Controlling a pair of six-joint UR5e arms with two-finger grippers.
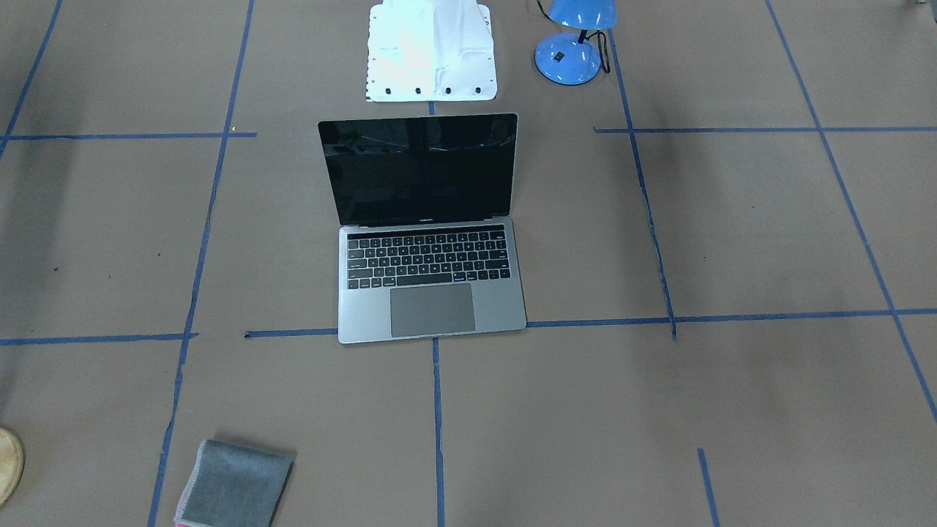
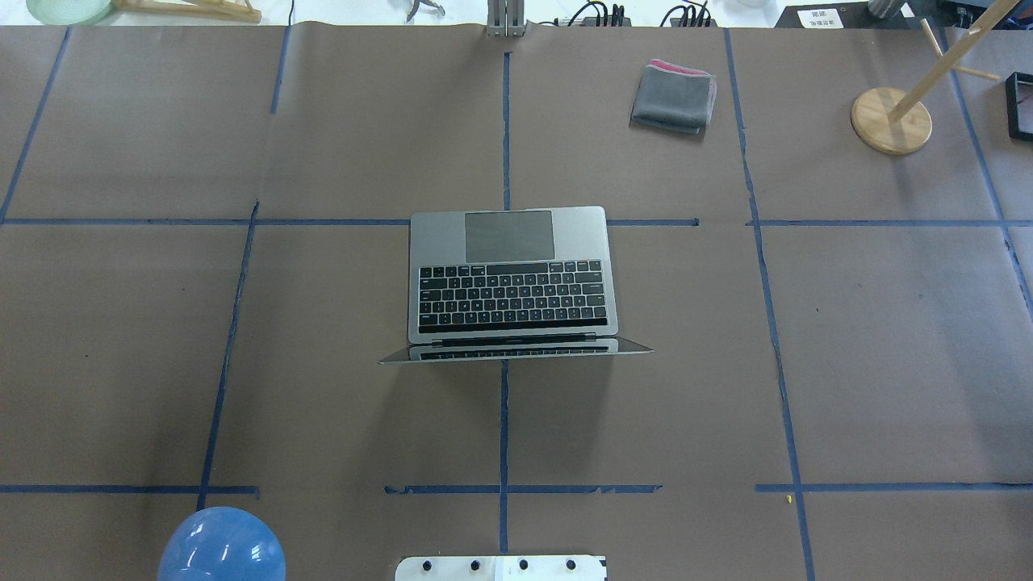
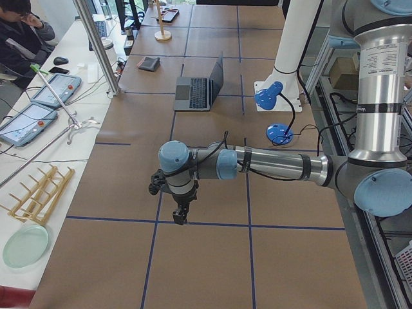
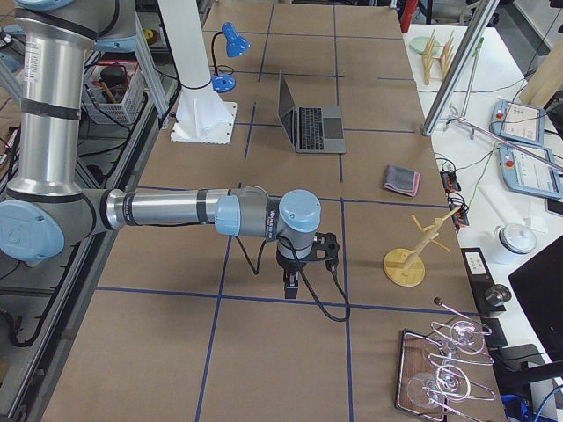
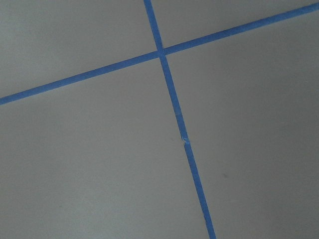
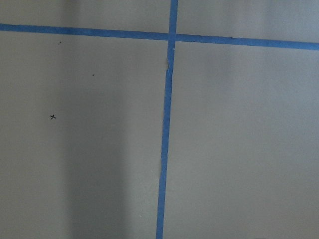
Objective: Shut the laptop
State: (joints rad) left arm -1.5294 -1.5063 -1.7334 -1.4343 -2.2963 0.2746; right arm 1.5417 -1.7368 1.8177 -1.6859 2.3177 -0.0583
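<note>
The space-grey laptop (image 1: 432, 293) stands open in the middle of the table, its black screen upright and facing away from the robot. It also shows in the overhead view (image 2: 508, 274) and in both side views (image 3: 196, 90) (image 4: 312, 127). My left gripper (image 3: 181, 217) hangs over bare paper far from the laptop, towards the table's left end. My right gripper (image 4: 291, 290) hangs the same way towards the right end. Both show only in the side views, so I cannot tell whether they are open or shut. The wrist views show only brown paper and blue tape.
A blue desk lamp (image 1: 575, 44) stands beside the white robot base (image 1: 432, 51). A grey folded cloth (image 2: 674, 97) lies beyond the laptop. A wooden stand (image 2: 892, 121) is at the far right. A person sits past the table's far edge (image 3: 22, 26).
</note>
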